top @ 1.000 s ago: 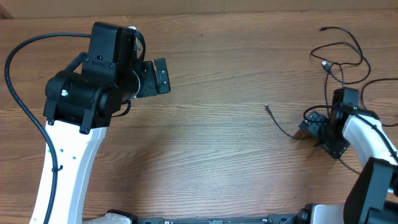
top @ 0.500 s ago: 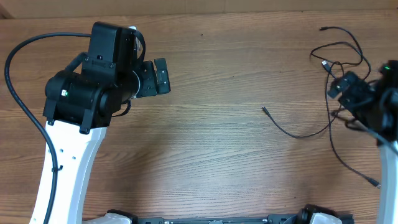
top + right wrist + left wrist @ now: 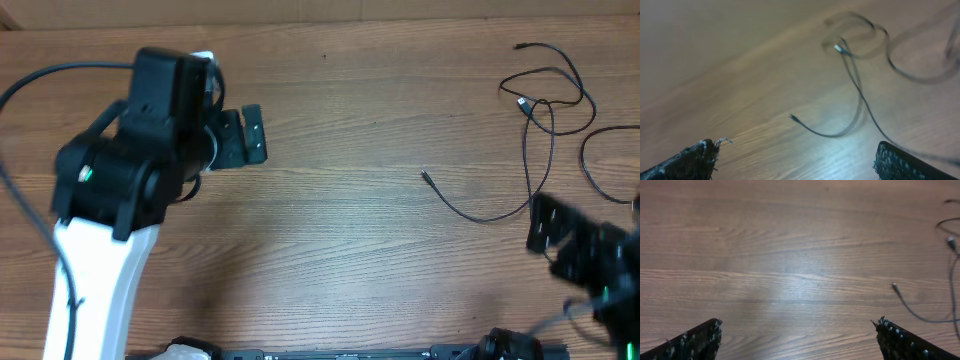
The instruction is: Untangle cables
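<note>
Wooden table point(image 3: 340, 260), seen from above. The cables point(image 3: 552, 150) lie toward its far right corner: thin black strands looped over one another, with several crossings near the top of the heap (how many separate leads, I cannot tell). One strand sweeps out of the tangle in a shallow curve toward the table's middle. It ends in a small plug tip point(image 3: 427, 177), flat on the wood and apart from both hands. A second small connector point(image 3: 522, 102) sits among the loops.

Left hand point(image 3: 245, 137): over the left half of the table, well apart from the cables and facing them. Its wrist camera shows the two fingers point(image 3: 695, 342) at the bottom corners of the picture, spread wide with only bare wood between them. The curved strand point(image 3: 907, 307) shows at the right of that view.

Right hand point(image 3: 552, 238): near the right edge and blurred from overhead, close below the curved strand; whether it touches, I cannot tell. Its wrist view (soft focus) shows the fingers point(image 3: 690, 160) spread wide and holding nothing, with the cables point(image 3: 860, 100) on the wood beyond them.

A green light point(image 3: 88, 173) glows on the left arm's housing.
</note>
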### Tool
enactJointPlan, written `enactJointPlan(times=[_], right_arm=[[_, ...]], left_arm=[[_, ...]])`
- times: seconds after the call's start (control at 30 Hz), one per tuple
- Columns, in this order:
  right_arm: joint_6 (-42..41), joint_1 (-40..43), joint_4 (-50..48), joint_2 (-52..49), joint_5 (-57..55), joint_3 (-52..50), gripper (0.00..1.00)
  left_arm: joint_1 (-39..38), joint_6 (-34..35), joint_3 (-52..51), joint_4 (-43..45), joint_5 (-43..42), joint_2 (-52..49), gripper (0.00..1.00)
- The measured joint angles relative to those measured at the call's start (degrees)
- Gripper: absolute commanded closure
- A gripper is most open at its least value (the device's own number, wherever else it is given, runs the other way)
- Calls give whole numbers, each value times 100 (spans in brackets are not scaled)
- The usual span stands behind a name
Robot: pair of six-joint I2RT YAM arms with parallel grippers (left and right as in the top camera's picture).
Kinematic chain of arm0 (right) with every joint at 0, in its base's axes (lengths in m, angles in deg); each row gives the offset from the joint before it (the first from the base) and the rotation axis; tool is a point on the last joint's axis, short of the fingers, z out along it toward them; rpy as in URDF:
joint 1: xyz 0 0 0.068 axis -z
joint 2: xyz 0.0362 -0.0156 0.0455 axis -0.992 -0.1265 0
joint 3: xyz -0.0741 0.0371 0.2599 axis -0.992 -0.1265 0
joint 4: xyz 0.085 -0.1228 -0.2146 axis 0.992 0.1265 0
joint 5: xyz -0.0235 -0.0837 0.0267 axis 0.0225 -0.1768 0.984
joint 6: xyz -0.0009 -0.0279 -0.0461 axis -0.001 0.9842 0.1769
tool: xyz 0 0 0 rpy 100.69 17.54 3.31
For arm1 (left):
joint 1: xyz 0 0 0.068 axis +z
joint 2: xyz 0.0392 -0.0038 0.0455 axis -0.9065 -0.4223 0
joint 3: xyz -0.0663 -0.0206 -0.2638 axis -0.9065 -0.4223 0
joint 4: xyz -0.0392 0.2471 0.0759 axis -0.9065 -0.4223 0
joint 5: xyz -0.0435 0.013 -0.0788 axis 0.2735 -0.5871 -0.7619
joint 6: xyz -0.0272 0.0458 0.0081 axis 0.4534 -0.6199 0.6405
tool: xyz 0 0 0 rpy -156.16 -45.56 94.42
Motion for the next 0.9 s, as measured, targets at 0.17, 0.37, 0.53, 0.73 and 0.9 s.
enactJointPlan(times=[0.17,0.37,0.53,0.73,0.9], right_arm=[[363,0,186,474,457,120,0],[501,0,439,343,612,111,0],[603,0,459,334,669,111,0],[673,0,452,334,734,111,0],[691,0,452,334,748,111,0]], left_arm=[[0,-35,-9,11,177,922,0],[0,-625,-9,22,389,2157,0],[0,-1145,-136,-66,439,2885,1],[0,-1333,-1078,-81,577,3453,0],[0,-1152,-1753,273,1095,3679,1]])
